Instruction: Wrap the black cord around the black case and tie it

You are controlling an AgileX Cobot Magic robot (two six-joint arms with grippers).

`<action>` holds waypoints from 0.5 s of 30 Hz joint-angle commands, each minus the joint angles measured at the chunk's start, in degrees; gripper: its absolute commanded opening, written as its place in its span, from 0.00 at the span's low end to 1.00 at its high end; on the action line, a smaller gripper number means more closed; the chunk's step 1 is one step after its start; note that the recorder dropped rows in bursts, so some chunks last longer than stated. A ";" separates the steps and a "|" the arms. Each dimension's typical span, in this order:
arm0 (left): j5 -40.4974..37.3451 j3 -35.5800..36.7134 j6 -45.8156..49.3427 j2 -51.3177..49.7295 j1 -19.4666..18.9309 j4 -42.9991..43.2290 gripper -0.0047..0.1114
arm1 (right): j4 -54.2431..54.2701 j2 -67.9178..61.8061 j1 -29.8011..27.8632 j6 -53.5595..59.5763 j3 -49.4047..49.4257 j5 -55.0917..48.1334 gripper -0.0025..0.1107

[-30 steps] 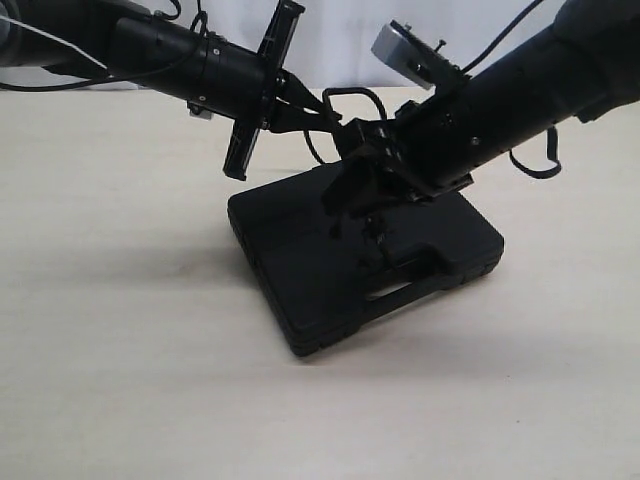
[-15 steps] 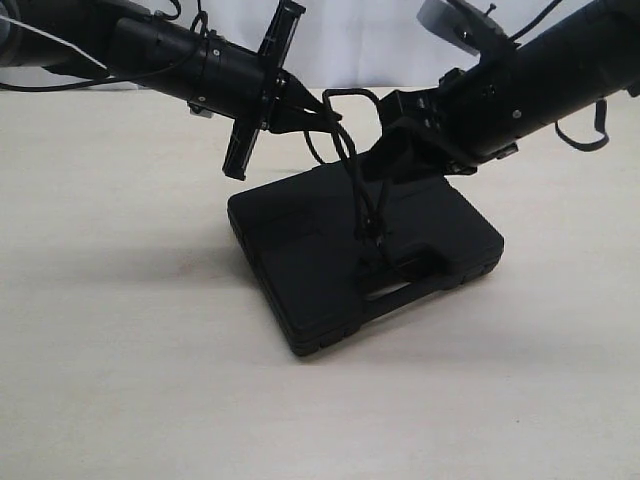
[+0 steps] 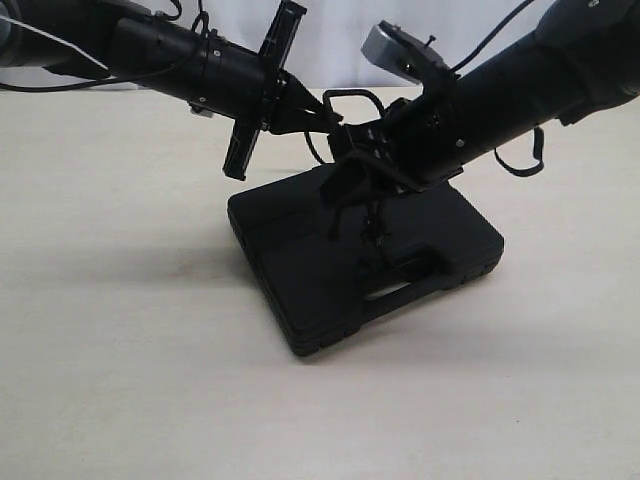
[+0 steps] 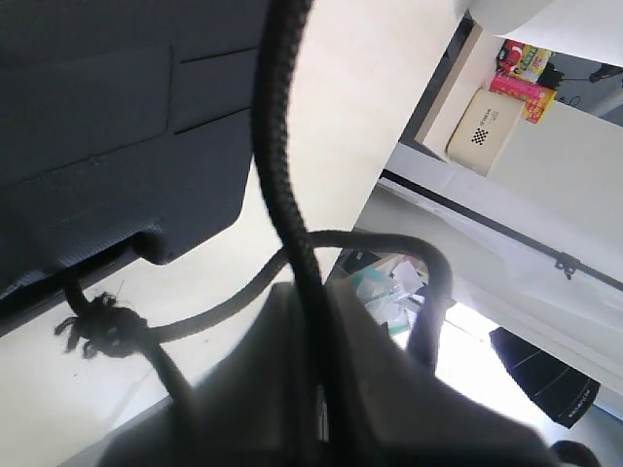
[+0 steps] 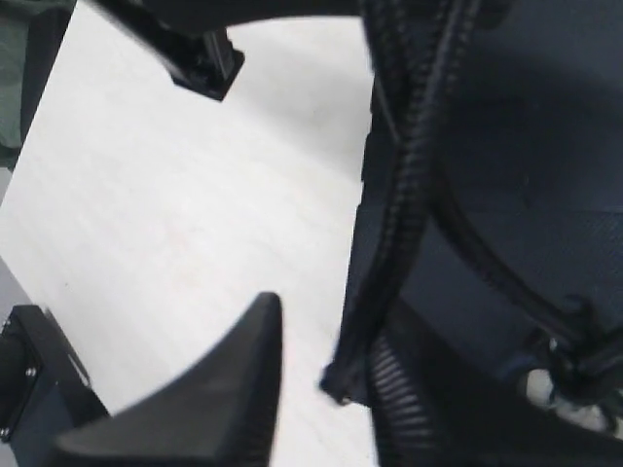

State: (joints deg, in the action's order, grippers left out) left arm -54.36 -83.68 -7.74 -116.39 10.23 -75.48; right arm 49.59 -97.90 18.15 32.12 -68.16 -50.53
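The black case (image 3: 290,255) lies on the table (image 3: 120,330); tying looks underway. The left claw (image 3: 328,118) pinches the black cord (image 3: 373,228) rising from the case's handle. The right claw (image 3: 348,187), spread, likely must grab the cord next.

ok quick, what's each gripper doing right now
left gripper: closed on the long thin black braided cord.
right gripper: open, a strand of that cord between its fingers, not pinched.

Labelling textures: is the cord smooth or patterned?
Black braided weave; clearest on the black cord in left wrist view.
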 commanded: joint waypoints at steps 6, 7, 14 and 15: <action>-0.05 -0.41 0.45 0.01 0.48 3.29 0.04 | -1.27 0.08 -0.16 0.65 -0.16 1.40 0.06; -0.05 -0.41 0.66 0.01 0.48 4.70 0.04 | -1.27 0.08 -0.16 0.65 -0.16 1.40 0.06; 0.19 -0.41 11.28 0.01 0.48 13.50 0.04 | -1.27 0.08 -0.16 0.65 -0.16 1.40 0.06; 0.41 -0.41 12.60 0.01 0.48 14.22 0.04 | -1.27 0.08 -0.16 0.65 -0.16 1.40 0.06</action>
State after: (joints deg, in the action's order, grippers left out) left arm -54.36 -83.68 0.00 -116.39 10.23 -64.07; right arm 48.59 -97.90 18.15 32.12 -68.16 -49.51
